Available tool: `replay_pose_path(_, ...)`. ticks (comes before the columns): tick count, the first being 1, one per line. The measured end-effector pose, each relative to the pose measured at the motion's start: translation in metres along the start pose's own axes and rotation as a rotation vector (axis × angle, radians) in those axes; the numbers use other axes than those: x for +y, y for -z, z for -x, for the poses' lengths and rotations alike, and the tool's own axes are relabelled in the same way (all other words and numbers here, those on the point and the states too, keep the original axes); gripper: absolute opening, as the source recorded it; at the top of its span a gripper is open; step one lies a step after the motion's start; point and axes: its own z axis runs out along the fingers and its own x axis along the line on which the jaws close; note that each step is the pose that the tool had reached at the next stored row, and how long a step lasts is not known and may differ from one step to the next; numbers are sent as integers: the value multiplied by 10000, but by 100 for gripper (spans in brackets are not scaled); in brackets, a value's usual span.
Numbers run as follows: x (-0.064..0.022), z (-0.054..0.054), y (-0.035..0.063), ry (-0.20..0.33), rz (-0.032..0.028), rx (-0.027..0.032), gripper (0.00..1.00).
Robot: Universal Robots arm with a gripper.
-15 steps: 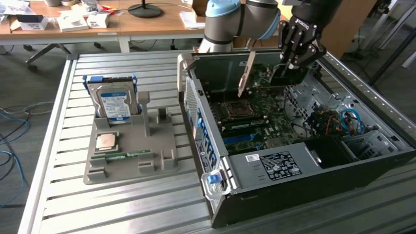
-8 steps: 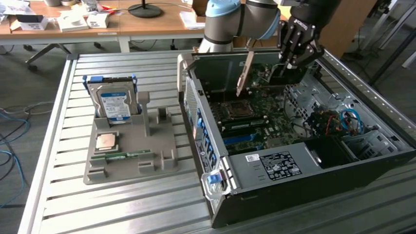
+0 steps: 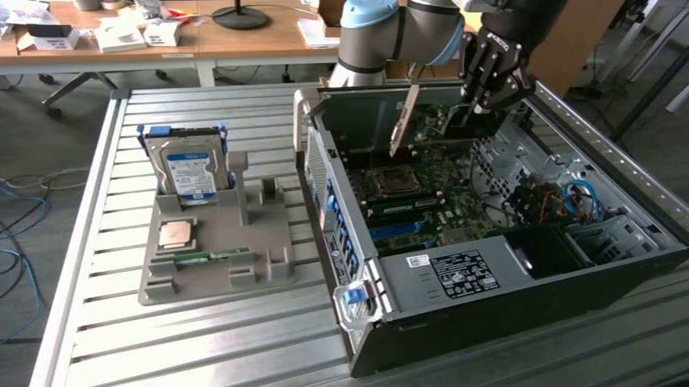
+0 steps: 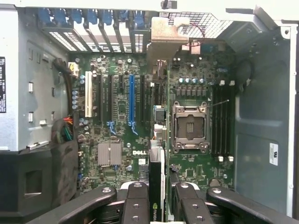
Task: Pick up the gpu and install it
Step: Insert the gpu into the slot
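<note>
1. Setting: a robotics lab or test workshop.
2. Landmark: desktop computer case (image 3: 485,274), side panel off, motherboard (image 3: 420,193) exposed, lying on a slatted aluminium table (image 3: 215,339).
3. Robot arm (image 3: 388,32), behind the case; its gripper (image 3: 482,103) is clamped on the gpu (image 3: 404,121) over the case's interior.
4. Grey fixture tray (image 3: 231,234), to the exterior view's left of the case, with moulded slots holding a hard drive (image 3: 192,169), a processor chip (image 3: 177,234) and a memory stick (image 3: 205,258).
5. Wooden desks (image 3: 269,44), beyond the case, carrying small boxes (image 3: 119,36) and a black lamp base (image 3: 240,16).
6. Loose blue cables (image 3: 16,234) on the floor, past the table edge far from the case.
</note>
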Motion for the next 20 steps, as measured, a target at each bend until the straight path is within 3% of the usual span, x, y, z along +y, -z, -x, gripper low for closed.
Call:
replay_pose_path(2, 1, -4, 0, 1, 0, -55, 26)
replay_pose_path(20, -1, -44, 1, 3, 1, -60, 26)
